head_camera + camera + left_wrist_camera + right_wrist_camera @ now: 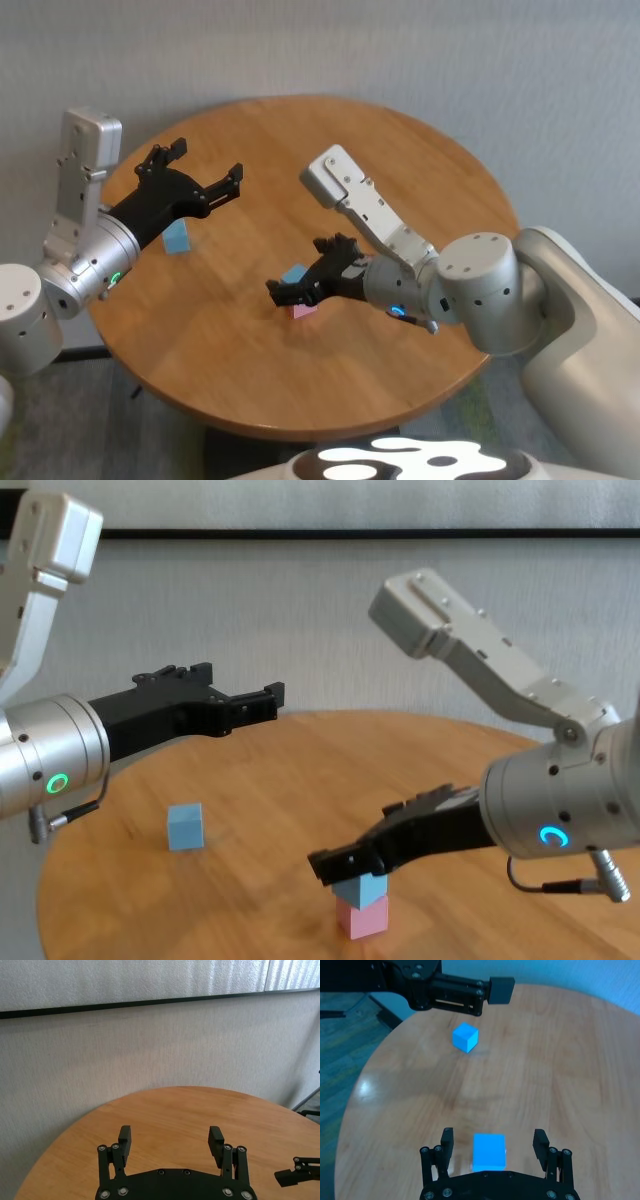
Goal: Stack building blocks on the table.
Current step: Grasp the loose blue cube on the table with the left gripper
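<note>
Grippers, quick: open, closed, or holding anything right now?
Left gripper: open, empty, raised above the table.
Right gripper: open, fingers either side of the blue block on the pink block, with a gap each side.

light blue cube (362,889) on pink cube (363,918), wood-grain table (400,160).

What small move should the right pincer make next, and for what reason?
Probably withdraw the right pincer upward: its fingers stand open beside the blue block, which already sits on the pink block. The second blue block waits under the open left pincer.
</note>
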Robot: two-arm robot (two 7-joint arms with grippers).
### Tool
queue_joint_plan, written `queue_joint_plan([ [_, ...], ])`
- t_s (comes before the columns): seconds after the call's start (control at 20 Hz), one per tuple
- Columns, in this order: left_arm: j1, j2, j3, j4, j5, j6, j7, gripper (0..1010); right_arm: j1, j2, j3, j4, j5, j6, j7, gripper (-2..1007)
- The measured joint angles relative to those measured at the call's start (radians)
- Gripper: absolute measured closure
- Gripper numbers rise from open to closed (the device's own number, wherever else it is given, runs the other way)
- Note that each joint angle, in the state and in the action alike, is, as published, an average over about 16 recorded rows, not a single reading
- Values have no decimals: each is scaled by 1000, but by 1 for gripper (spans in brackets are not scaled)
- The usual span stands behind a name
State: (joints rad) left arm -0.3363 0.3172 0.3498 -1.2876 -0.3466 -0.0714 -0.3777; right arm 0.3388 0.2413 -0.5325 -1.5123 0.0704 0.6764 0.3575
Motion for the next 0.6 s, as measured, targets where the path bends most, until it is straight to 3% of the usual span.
queue_joint_plan([
  [0.3, 0, 0, 0, 0, 0, 0, 0, 10, -39, 12, 31, -50, -26, -91, -33, 0],
  [0.6, 0, 0, 0, 0, 0, 0, 0, 10, -74, 13, 70, -75, -66, -206, -104, 0],
])
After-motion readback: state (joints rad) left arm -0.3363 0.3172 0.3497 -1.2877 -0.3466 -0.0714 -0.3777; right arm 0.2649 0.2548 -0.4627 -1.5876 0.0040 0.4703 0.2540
